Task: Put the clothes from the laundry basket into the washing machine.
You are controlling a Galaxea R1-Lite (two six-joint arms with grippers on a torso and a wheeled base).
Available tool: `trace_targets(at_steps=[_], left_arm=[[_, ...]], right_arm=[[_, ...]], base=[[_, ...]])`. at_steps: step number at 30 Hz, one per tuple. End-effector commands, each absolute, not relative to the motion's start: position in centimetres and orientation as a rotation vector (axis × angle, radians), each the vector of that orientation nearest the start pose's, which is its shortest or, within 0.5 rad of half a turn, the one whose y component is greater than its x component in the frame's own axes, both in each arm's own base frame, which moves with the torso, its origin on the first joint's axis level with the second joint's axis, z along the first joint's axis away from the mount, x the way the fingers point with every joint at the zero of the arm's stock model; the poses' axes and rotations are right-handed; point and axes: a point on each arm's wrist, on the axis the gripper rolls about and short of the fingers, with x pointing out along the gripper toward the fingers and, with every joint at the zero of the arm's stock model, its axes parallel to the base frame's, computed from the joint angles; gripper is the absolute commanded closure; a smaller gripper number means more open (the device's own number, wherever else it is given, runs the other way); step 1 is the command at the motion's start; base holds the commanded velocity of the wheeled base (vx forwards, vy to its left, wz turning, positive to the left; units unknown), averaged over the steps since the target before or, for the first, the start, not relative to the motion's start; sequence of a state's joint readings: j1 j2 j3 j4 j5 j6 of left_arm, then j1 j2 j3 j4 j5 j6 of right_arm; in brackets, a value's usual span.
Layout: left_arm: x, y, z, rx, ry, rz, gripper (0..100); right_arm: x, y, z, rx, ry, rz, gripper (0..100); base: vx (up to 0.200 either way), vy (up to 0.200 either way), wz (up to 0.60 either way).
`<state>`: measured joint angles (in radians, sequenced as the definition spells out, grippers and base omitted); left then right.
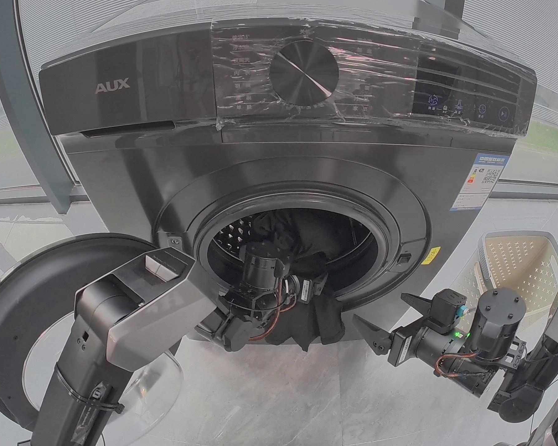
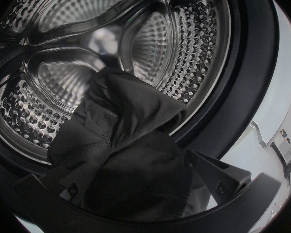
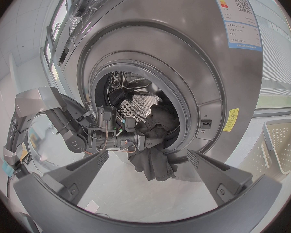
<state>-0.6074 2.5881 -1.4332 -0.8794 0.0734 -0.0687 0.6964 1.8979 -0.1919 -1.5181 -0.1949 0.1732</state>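
The washing machine [image 1: 328,156] stands with its round door [image 1: 31,292] swung open to the left. A black garment [image 1: 310,236] lies across the lower lip of the opening. Part of it is bunched up inside the perforated steel drum [image 2: 171,49], and the rest hangs down the front of the machine toward the floor [image 1: 304,397].

The left hand [image 2: 142,156] sits at the mouth of the drum, low and slightly left of centre, right against the garment. In the left wrist view its fingers [image 2: 216,178] are spread wide, so the hand is released. The black cloth is heaped between them and covers most of the other finger.

The right hand [image 1: 381,308] hangs in the air below and to the right of the opening, apart from the garment and the machine front. It is also released, with both fingers [image 3: 213,175] splayed and nothing between them.

The pale, perforated laundry basket [image 1: 485,261] stands on the floor at the right of the machine, just beyond the right arm. It looks empty from here.
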Motion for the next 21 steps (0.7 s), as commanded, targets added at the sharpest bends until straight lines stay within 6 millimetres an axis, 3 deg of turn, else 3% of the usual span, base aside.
trace_targets(at_steps=[1,2,3,11,21], left_arm=[[40.5,-28.3,-0.9,0.034,0.296,-0.526,0],[40.6,-28.2,-1.3,0.035,0.299,-0.523,0],[40.7,-28.3,-1.4,0.035,0.299,-0.523,100],[41.6,-28.6,-0.6,0.015,0.254,-0.519,100],[45.8,-29.2,5.9,-0.098,-0.025,-0.405,100]], right_arm=[[19.3,15.6,8.2,0.088,0.213,0.484,0],[19.3,15.6,8.2,0.088,0.213,0.484,0],[19.3,15.6,8.2,0.088,0.213,0.484,0],[19.3,15.6,8.2,0.088,0.212,0.484,0],[19.3,15.6,8.2,0.088,0.212,0.484,0]], base=[[0.0,0.0,0.0],[0.0,0.0,0.0],[0.0,0.0,0.0],[0.0,0.0,0.0],[0.0,0.0,0.0]])
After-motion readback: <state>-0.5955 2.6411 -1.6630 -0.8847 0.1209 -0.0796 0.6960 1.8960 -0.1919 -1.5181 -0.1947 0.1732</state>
